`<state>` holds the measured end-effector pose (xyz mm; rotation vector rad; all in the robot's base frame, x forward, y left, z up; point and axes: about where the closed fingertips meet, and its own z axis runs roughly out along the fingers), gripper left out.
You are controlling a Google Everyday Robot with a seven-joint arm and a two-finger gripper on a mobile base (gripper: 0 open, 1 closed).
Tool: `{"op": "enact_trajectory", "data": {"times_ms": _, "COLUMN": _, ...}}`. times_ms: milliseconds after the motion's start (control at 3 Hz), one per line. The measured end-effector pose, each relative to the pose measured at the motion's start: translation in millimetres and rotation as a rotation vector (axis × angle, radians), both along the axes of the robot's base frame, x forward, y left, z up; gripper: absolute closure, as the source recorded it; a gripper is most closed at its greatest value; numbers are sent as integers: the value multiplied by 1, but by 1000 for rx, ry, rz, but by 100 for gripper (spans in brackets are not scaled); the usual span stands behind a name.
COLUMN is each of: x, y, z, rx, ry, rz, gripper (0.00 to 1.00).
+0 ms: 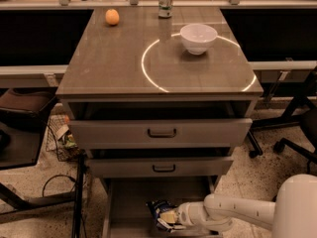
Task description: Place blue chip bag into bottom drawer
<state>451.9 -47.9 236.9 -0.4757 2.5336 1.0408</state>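
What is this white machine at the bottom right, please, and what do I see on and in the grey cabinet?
The white shape is a robot's single arm, reaching in from the lower right. At its end is a claw, low inside the open bottom drawer, right against the blue chip bag. Whether the claw grips the bag cannot be seen here. There is only one camera, and it looks down on the cabinet from the front. On the cabinet top there are a white bowl, an orange fruit and, at the back edge, a small bottle. The bright ring on the top is only light.
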Motion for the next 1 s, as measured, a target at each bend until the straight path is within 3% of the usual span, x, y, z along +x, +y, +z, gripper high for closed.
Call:
{"op": "enact_trajectory", "data": {"times_ms": 667, "x": -1, "y": 3, "z": -1, "rx": 3, "ry": 3, "rz": 4, "gripper": 5}}
{"op": "enact_trajectory", "data": {"times_ms": 1000, "x": -2, "y": 4, "z": -1, "rx": 4, "ry": 4, "rz": 5, "gripper": 0}}
